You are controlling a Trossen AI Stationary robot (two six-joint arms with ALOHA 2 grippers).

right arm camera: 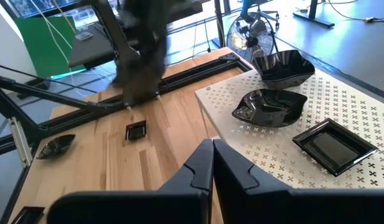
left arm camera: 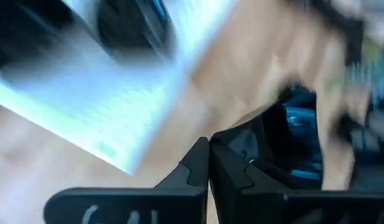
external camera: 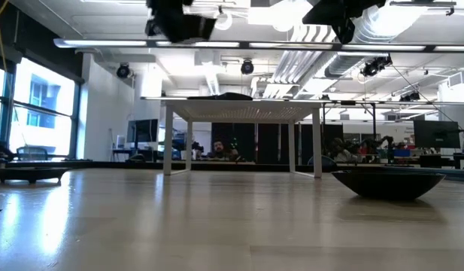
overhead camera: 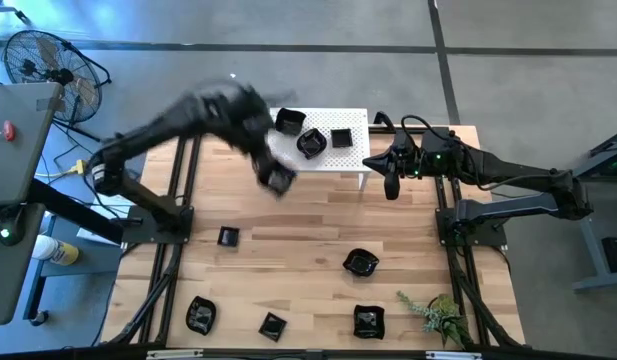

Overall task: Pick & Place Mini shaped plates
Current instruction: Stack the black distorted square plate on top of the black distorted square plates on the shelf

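Note:
My left gripper (overhead camera: pixel 278 181), motion-blurred, hangs in the air just in front of the white perforated stand (overhead camera: pixel 328 155), shut on a small glossy black plate (left arm camera: pixel 290 140). On the stand lie three black plates: one wavy (overhead camera: pixel 290 122), one round (overhead camera: pixel 310 143), one square (overhead camera: pixel 341 137). Several more plates rest flat on the wooden table, among them a square one (overhead camera: pixel 228 237) and a round one (overhead camera: pixel 361 264). My right gripper (overhead camera: pixel 391 186) waits shut, above the table at the stand's right end. My left gripper has the plate's rim (left arm camera: pixel 236 144) between its two shut fingers; blur hides how far back it reaches. The fingers slant downward. The plate is lifted clear of the table and sticks out tilted to one side of the fingers.
A small green plant (overhead camera: pixel 438 315) lies at the table's near right corner. Black frame rails (overhead camera: pixel 178 230) run along both sides of the table. A fan (overhead camera: pixel 43 62) stands beyond the far left corner. Bare wood lies between the stand and the plates near the front.

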